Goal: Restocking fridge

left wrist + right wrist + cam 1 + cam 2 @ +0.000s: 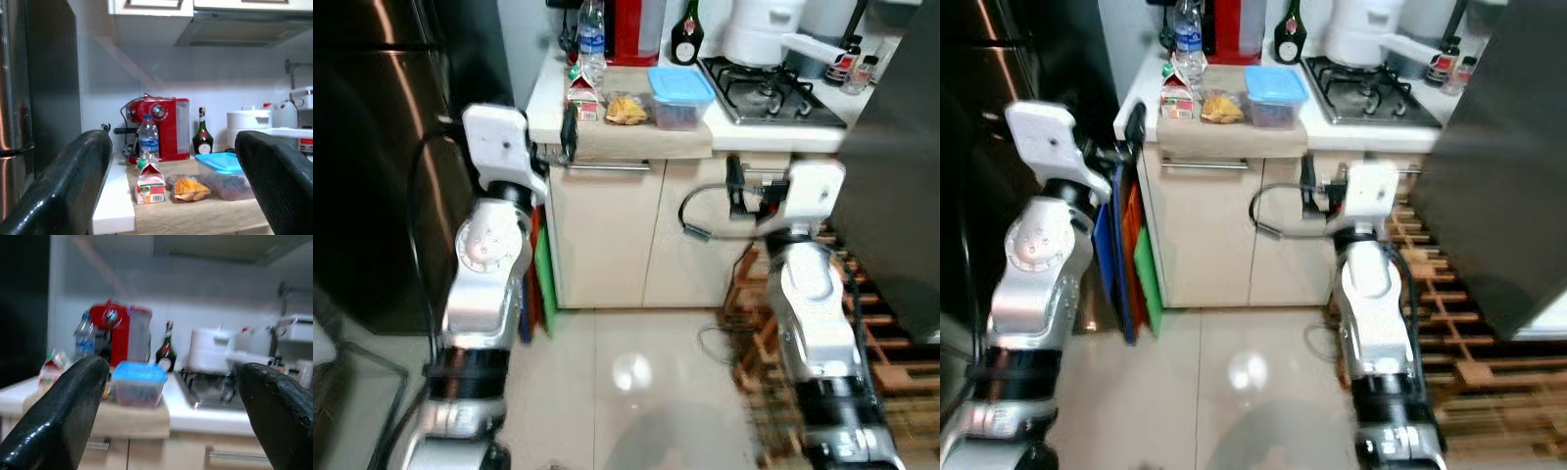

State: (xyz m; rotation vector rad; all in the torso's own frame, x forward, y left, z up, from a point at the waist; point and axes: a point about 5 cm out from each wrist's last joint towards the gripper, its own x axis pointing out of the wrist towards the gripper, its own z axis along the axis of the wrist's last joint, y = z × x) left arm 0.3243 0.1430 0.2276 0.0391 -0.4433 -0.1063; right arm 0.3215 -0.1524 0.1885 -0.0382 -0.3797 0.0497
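On a wood-coloured mat (636, 140) on the counter lie a small red-and-white carton (583, 101), a snack bag (626, 110) and a blue-lidded plastic box (680, 96). Behind them stand a water bottle (592, 39) and a red coffee machine (636, 27). My left gripper (569, 130) is raised at the counter's front left corner, open and empty, pointing at the carton (150, 184). Lower down, in front of the cabinet doors under the stove, my right gripper (735, 186) is open and empty too, with the blue-lidded box (138, 383) ahead of it.
A dark steel fridge (372, 147) stands on the left, and a dark panel (901, 166) juts in at the right. The gas stove (773, 93), a white pot (759, 29) and a dark bottle (685, 34) share the counter. Wooden slats (876, 323) cover the floor at right.
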